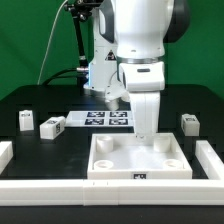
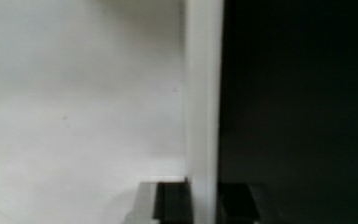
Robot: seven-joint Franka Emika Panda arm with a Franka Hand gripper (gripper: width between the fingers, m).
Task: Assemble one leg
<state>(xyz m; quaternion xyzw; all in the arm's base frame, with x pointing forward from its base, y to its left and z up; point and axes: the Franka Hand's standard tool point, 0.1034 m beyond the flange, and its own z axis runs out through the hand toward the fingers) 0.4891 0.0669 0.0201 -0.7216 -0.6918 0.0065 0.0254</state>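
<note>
Three legs show, none held. The outer left leg and inner left leg sit near the table edge at the exterior view's left. The right-side leg is near the opposite edge. All rest on the black table, well apart from the gripper.

The gripper is down at the back rim of the square tray-like piece, near the rim's middle. The right-side leg looks nearest, lying off toward the exterior view's right. The inner left leg seems to lie on its side, long axis slanting toward the back right; the others are too small to call.

The arm is upright with the hand pointing straight down. In the wrist view a thin white wall edge runs between the dark fingers. They pinch it. The marker board lies behind the gripper.

Judgement: next comes a release of the wall edge.
</note>
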